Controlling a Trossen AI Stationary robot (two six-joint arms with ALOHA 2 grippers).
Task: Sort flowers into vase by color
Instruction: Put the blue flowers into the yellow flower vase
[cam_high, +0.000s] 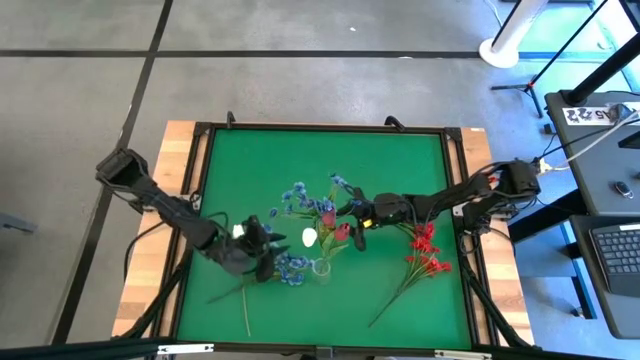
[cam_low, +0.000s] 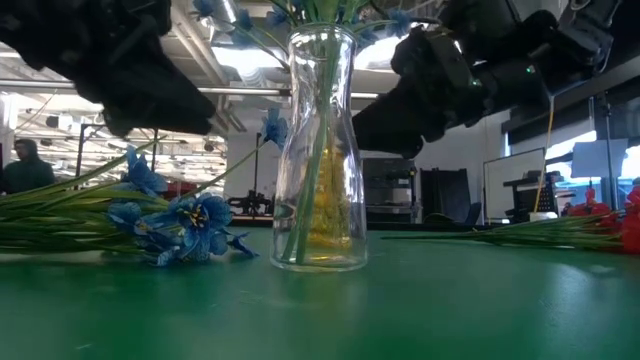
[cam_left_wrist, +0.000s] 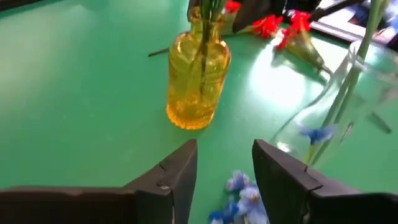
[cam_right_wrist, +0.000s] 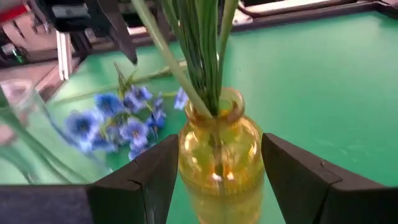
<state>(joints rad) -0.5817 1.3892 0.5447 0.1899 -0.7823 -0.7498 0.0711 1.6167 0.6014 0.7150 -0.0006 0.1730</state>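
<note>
A clear glass vase stands near the table's middle with green stems and blue sprays in it. Just behind it, a yellow glass vase holds green stems, two red buds and a white bud. One blue spray lies flat on the table beside the clear vase. My left gripper hovers open over that spray's blooms. My right gripper is open, one finger on each side of the yellow vase. Red sprays lie on the table's right. My right gripper comes level from the table's right, its fingers flanking the yellow vase's shoulder. I cannot tell whether they touch the glass. The vase stands upright on the table.
The two vases stand close together between the two grippers. The red sprays' stems slant toward the near edge. A raised dark frame borders the green table. Open green surface lies on the far half.
</note>
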